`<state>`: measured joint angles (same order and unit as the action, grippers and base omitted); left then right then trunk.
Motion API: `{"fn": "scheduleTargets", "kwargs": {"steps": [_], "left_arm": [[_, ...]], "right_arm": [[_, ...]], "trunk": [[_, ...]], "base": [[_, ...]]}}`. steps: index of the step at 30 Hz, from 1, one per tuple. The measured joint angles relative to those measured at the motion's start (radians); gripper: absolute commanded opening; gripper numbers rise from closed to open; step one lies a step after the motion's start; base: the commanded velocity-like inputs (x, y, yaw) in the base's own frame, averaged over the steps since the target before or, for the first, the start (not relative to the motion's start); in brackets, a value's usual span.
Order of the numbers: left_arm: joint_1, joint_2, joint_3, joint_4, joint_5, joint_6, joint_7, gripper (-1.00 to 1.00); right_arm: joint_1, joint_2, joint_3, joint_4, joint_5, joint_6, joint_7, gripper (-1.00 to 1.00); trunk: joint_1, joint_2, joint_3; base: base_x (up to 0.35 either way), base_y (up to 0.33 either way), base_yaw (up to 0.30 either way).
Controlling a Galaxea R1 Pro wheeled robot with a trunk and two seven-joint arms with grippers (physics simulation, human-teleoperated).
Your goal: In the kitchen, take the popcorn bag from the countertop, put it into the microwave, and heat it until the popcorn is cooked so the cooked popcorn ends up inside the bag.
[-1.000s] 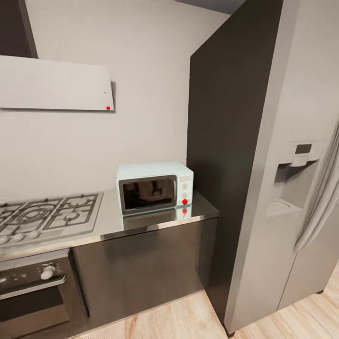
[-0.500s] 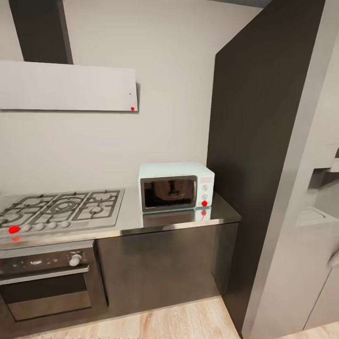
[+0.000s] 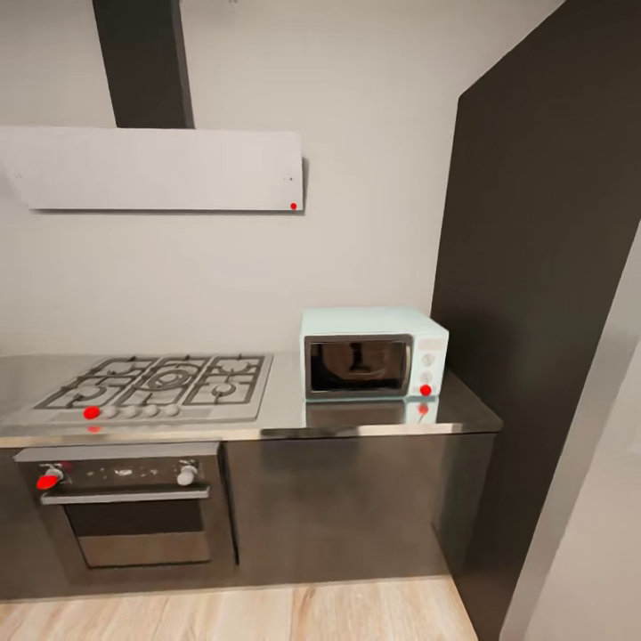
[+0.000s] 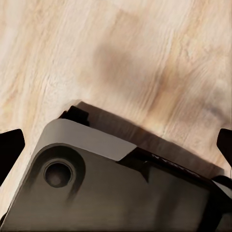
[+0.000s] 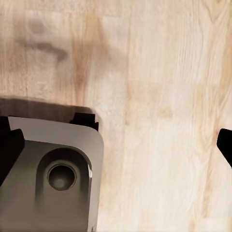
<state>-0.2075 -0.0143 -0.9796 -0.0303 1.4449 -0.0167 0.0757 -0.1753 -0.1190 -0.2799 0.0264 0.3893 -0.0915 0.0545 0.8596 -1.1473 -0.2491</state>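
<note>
Left pincer: I see its dark fingertips (image 4: 10, 145) at opposite edges of the left wrist view, spread wide, released, nothing between them. It hangs over the wood floor (image 4: 145, 53) and the robot's own grey base (image 4: 111, 188), touching nothing.
Right pincer: same, tips (image 5: 9, 145) far apart at the frame edges, released, empty, above the floor and a corner of the base.
Microwave: (image 3: 374, 363) pale blue-white box, door shut, at the right end of the countertop (image 3: 267, 418), close to the dark tall side panel (image 3: 534, 312). Red light low on its knob panel.
Countertop neighbours: gas hob (image 3: 165, 385) left of the microwave, apart from it; built-in oven (image 3: 133, 512) under the hob; range hood (image 3: 160, 169) on the wall above.
Popcorn bag: I can't find it on the stretch of counter I see.
Handling guess: a small sack should be light, soft, easily crushed; I'd pinch the thick rolled rim and keep it upright so kernels stay in.
Microwave handling guess: rigid, glossy, may slide if the door is pulled hard.
</note>
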Motion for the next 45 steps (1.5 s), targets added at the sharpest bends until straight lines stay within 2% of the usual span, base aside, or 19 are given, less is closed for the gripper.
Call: {"fn": "scheduleTargets", "kwargs": {"steps": [6,17,32,38,41,44,45], "left_arm": [[0.001,-0.016,0.000,0.004,0.000,0.000,0.012,1.00],[0.001,-0.016,0.002,0.005,-0.001,0.000,0.014,1.00],[0.001,-0.015,0.002,0.006,0.001,-0.001,0.014,1.00],[0.001,-0.015,0.002,0.006,0.001,-0.001,0.014,1.00],[0.001,-0.016,0.002,0.005,0.001,-0.001,0.014,1.00],[0.001,-0.017,0.001,0.004,0.001,-0.001,0.014,1.00],[0.001,-0.018,0.001,0.004,0.001,-0.001,0.014,1.00]], "right_arm": [[0.000,-0.002,0.000,0.000,0.000,-0.001,0.000,1.00],[0.000,0.000,0.000,0.000,0.001,-0.006,0.000,1.00],[0.000,-0.003,0.000,0.000,0.001,-0.009,0.000,1.00],[0.000,0.018,-0.005,0.000,0.006,-0.007,0.005,1.00],[-0.001,0.045,-0.005,-0.024,0.008,-0.009,0.015,1.00],[-0.001,0.085,-0.005,-0.169,0.005,0.000,0.016,1.00],[-0.001,0.096,-0.005,-0.252,0.005,0.015,0.016,1.00]], "trunk": [[0.000,0.000,0.000],[0.000,0.000,0.000],[0.000,0.000,0.000],[0.000,0.000,0.000],[0.000,0.000,0.000],[0.000,0.000,0.000],[0.000,0.000,0.000]], "base": [[0.045,-0.043,0.079],[0.156,-0.214,0.019],[0.003,-0.010,0.036],[0.000,0.000,0.000],[0.000,0.000,0.000],[0.000,0.000,0.000],[0.000,0.000,0.000]]}}
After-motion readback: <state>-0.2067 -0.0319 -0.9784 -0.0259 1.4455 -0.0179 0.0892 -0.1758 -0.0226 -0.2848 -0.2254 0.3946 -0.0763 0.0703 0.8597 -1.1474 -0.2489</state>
